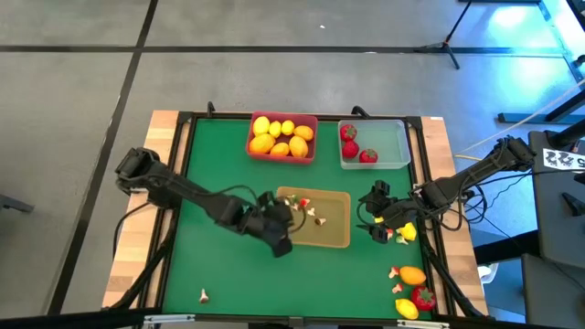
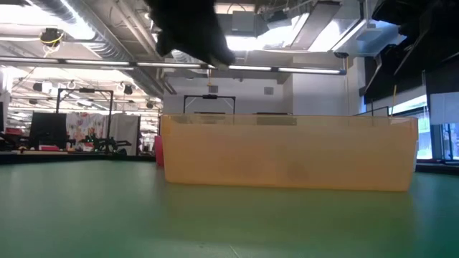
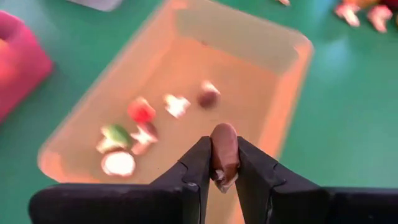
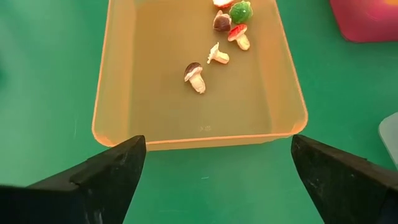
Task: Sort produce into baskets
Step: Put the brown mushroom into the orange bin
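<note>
Step in hand: dropping a mushroom (image 3: 224, 149) into the tan tray (image 1: 336, 239); the left gripper (image 1: 285, 222) hangs over the tray's 9 o'clock edge.
Left jaws: pinched on the brown-capped mushroom, which sits upright between them.
Right gripper (image 1: 377, 217): jaws wide open and empty, just off the tray's 3 o'clock side.
Sorted so far: lemons (image 1: 281, 137) fill the pink tray (image 1: 283, 156) at 12 o'clock; strawberries (image 1: 351, 146) sit in the clear tray (image 1: 393, 146); mushrooms (image 4: 195, 77) lie in the tan tray.
Left over: mixed produce (image 1: 411, 291) on the counter (image 1: 219, 274) at 5 o'clock.
Next move: probably part the left jaws so the mushroom falls inside the rim.
</note>
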Controlling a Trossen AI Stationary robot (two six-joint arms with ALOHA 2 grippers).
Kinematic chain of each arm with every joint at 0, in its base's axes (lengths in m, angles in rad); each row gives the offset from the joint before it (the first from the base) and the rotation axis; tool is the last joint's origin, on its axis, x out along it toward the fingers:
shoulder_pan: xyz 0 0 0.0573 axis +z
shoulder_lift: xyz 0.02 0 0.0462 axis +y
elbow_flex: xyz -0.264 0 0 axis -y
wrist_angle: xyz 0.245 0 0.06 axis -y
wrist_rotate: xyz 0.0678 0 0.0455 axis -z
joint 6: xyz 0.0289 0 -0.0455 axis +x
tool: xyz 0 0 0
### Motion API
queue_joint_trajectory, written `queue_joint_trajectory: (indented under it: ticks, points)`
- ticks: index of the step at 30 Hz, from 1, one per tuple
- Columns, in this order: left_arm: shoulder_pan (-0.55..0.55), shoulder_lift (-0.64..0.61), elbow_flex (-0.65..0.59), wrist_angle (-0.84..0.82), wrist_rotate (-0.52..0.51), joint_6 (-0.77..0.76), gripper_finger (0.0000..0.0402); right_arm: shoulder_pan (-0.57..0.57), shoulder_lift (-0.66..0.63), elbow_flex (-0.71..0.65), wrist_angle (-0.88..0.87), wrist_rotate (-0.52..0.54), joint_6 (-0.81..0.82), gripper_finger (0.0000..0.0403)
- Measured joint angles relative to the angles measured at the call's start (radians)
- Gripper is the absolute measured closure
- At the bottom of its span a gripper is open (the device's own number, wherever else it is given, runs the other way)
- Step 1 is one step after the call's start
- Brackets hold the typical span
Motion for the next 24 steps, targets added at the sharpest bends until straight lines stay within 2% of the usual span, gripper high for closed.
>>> queue_joint_trajectory:
  ticks: [3,5,9,15,19,24]
  points:
    - [0.039,0.000,0.000,0.006,-0.004,-0.001,0.0338,0.000,0.000,0.000,0.000,0.012,0.000,0.0004]
    - [0.056,0.000,0.000,0.007,-0.002,-0.033,0.0319,0.000,0.000,0.000,0.000,0.015,0.000,0.0004]
    - [0.079,0.000,0.000,0.051,0.014,-0.112,0.0252,0.000,0.000,0.000,0.000,-0.027,0.008,0.0004]
    - [0.083,0.001,0.000,0.068,0.019,-0.044,0.0158,0.000,0.000,0.000,0.001,-0.011,0.008,0.0004]
    - [0.088,0.001,0.000,0.084,0.018,-0.042,0.0134,0.000,0.000,0.000,0.001,0.000,0.006,0.0004]
    - [0.091,0.001,0.000,0.123,0.044,-0.042,0.0134,0.000,0.000,0.000,0.003,0.000,0.009,0.0004]
